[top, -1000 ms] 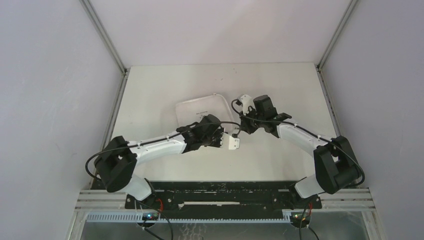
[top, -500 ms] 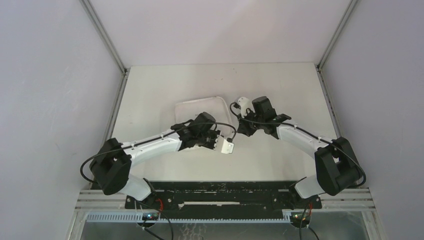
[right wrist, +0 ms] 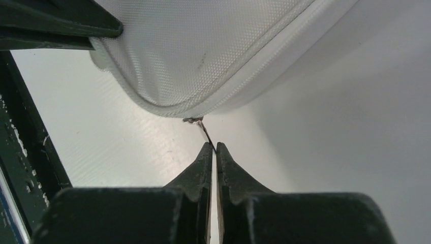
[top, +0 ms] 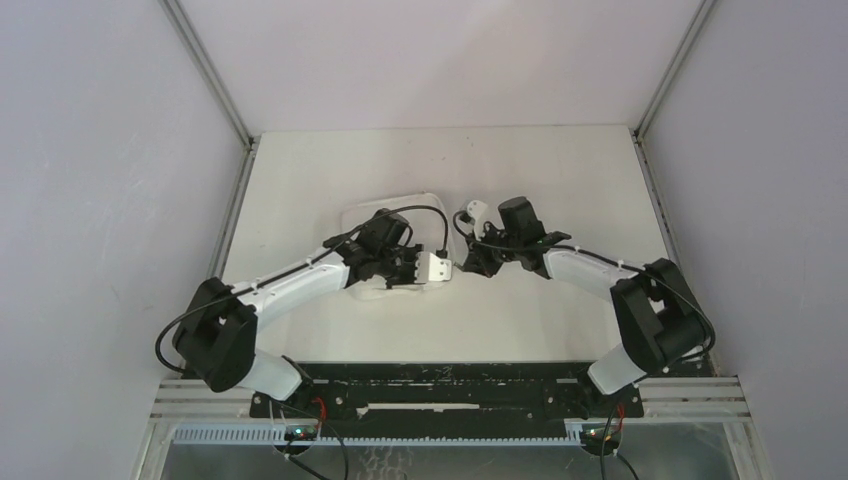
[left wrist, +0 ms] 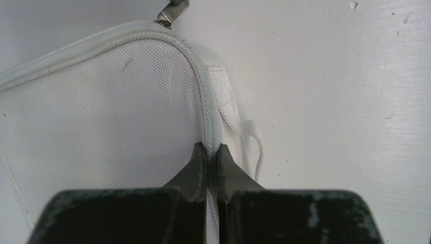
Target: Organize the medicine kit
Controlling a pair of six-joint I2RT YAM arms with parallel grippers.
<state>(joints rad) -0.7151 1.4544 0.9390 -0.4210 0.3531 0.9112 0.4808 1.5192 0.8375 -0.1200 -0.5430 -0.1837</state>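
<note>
Plain white tabletop (top: 300, 170) with grey walls round it, and the medicine kit (left wrist: 101, 101) sits about mid-table between the two arms. Left gripper (left wrist: 212, 152) is clamped shut on the kit's piped edge seam (left wrist: 201, 91), my guess is to anchor it. Right gripper (right wrist: 213, 148) is pinched tight on the thin metal zipper pull (right wrist: 199, 123) at a rounded corner, probably so the zip can be dragged without the case sliding. Shell is fine woven white fabric, soft-looking, a bit puffy, with a stitched rim.
</note>
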